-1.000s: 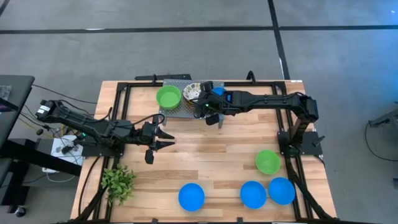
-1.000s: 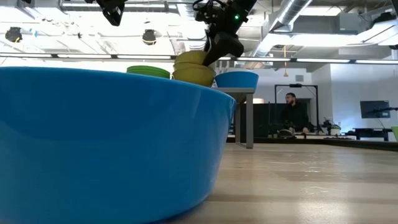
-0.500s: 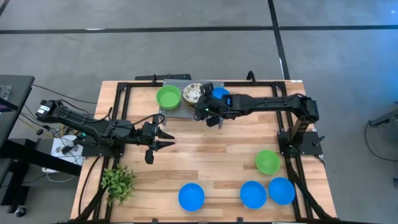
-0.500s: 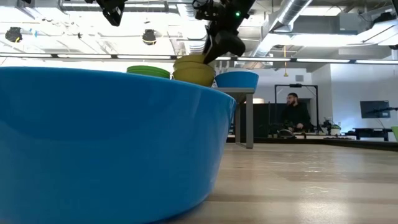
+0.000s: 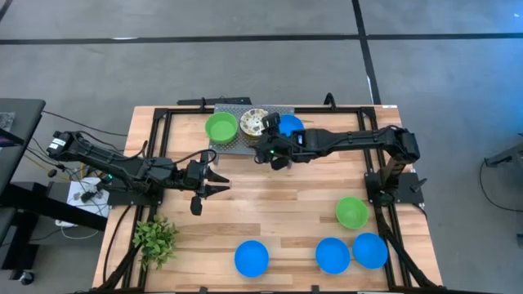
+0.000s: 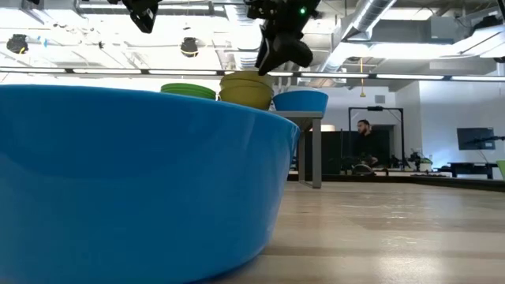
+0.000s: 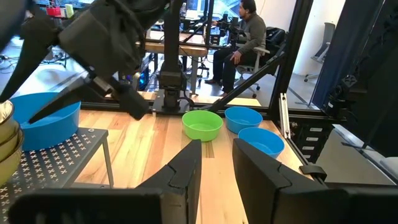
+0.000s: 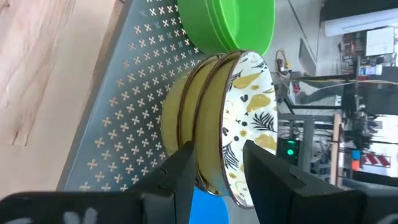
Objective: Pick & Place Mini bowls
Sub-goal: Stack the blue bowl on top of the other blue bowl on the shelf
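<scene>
A perforated metal stand (image 5: 233,140) at the table's far edge bears a stack of green bowls (image 5: 221,127), a stack of white floral bowls (image 5: 253,122) and a blue bowl (image 5: 288,124). My right gripper (image 5: 263,145) hovers open just near of the floral stack (image 8: 230,118), whose rim shows between its fingers in the right wrist view; in the low view it hangs above that stack (image 6: 246,88). My left gripper (image 5: 221,182) waits open over the table's left middle. One green bowl (image 5: 351,212) and three blue bowls (image 5: 252,257) (image 5: 333,255) (image 5: 369,250) sit on the near half.
A small leafy plant (image 5: 155,238) stands at the near left corner. A black frame (image 5: 163,114) runs round the table. The wood between the stand and the near bowls is bare. A person (image 7: 245,31) sits in the room beyond the table.
My right gripper has drawn back from the floral stack toward the table's near edge and risen a little off its rim. The stack has stayed on the stand, and the blue bowl beside it now shows more from above.
</scene>
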You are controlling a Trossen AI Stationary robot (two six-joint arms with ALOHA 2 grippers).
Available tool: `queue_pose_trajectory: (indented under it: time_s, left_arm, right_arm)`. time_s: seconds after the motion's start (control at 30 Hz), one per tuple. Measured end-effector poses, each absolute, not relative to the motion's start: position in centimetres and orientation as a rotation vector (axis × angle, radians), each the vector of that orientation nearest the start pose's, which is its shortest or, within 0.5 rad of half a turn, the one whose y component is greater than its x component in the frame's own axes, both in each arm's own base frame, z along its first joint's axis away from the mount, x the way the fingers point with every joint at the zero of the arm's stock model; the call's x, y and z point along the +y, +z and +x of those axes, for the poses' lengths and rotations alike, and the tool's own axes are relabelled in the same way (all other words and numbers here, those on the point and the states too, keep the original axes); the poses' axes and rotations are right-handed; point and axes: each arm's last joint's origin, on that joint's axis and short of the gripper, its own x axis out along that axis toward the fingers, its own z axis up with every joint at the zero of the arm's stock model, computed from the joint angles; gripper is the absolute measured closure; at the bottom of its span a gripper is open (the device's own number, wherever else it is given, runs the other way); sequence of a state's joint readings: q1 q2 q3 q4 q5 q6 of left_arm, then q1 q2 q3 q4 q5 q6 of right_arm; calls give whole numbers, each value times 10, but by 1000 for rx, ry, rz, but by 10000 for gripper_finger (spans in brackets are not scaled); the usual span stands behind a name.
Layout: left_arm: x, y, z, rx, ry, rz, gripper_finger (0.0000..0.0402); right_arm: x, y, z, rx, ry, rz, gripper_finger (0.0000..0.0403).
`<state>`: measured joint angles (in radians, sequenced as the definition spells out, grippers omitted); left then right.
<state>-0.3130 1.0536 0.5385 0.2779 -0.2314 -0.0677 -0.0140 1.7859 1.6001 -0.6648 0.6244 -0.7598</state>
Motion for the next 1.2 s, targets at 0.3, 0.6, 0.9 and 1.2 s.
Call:
queue_pose_trajectory:
  time_s: [0.3,0.6,0.9,1.2]
  left_arm:
    - [-63,242,217,232,-71,-24,311]
    - [-63,242,217,233,-71,-26,311]
    - [-62,234,214,254,-64,-20,311]
    - [-62,235,215,245,-60,-50,311]
  right_arm:
    - [16,345,383,946,-173,-834,281]
    - [39,353,359,1081,-79,-546,285]
    - [72,344,349,1138,29,-296,285]
    - [109,339,361,950,72,-75,285]
